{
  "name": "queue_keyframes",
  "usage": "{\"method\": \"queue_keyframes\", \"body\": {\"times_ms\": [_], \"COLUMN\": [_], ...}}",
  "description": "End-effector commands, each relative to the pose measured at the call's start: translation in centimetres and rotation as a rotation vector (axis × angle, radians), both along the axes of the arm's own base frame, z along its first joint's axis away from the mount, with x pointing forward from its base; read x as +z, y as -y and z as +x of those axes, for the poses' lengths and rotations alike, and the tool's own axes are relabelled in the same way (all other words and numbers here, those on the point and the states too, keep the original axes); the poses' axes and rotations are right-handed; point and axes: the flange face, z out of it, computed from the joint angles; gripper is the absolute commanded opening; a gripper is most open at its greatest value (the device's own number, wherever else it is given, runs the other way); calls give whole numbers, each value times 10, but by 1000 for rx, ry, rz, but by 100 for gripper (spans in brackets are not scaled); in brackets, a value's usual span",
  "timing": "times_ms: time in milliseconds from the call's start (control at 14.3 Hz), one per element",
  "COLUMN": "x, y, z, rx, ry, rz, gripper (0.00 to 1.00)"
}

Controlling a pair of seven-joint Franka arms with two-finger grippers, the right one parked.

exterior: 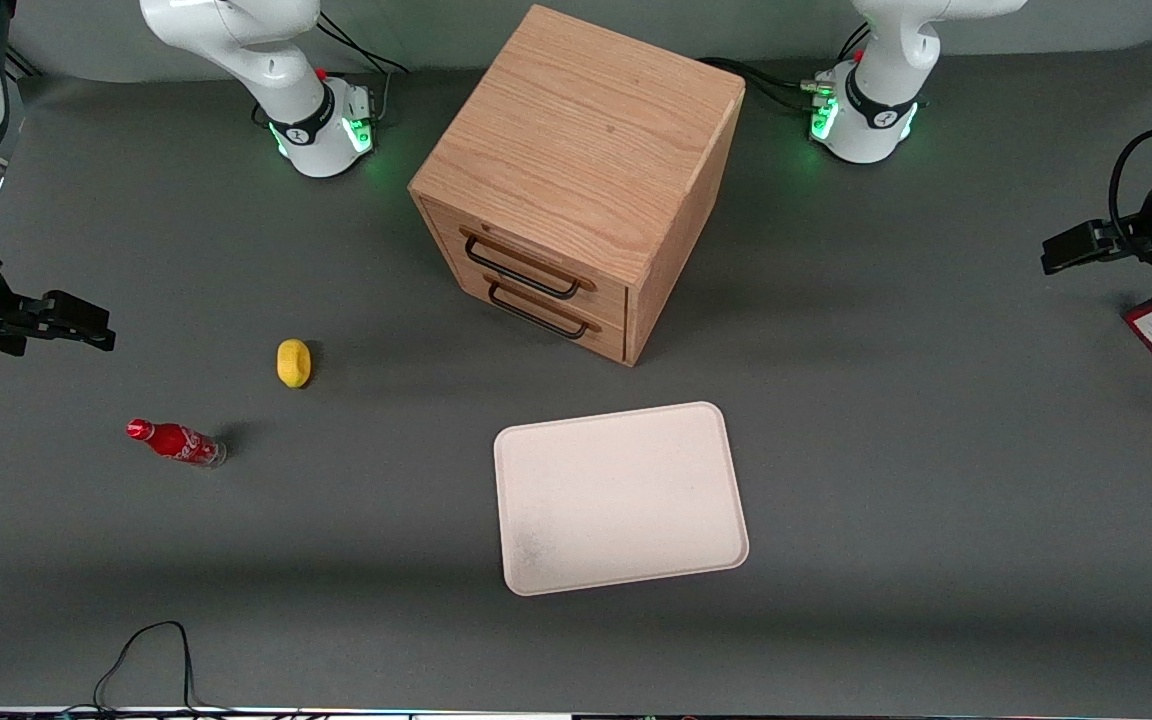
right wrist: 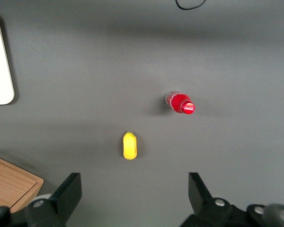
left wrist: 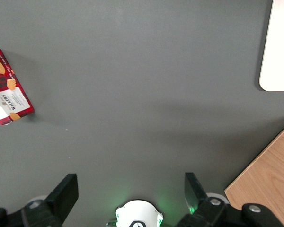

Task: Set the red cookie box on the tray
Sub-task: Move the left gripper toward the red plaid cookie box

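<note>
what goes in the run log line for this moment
gripper: open, above bare table, holding nothing | red cookie box: flat on table, working arm's end, ungrasped | tray: empty | phase: pre-grasp

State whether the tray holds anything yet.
Empty: the tray shows only bare surface; the red cookie box lies on the table, the open gripper above.

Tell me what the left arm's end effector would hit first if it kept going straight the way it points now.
Probably bare table. The open end effector points down at grey surface, with the red cookie box and tray off to either side.
</note>
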Motion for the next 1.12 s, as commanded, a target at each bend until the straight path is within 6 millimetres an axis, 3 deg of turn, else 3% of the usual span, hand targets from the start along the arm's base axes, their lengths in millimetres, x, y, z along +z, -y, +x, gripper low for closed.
{"method": "queue_keyframes", "body": {"times_ms": [0,210,350,700,1050], "x": [8,15,19,15,-1], "y": [-5,-27,-62,-193,-315], "z": [-1,-1,-3,-14,-45], "rx": [9,41,94,255,345], "ry": [-12,0,3,-3,-33], "rz": [-1,6,7,39,131], "gripper": [100,100,100,100,100]}}
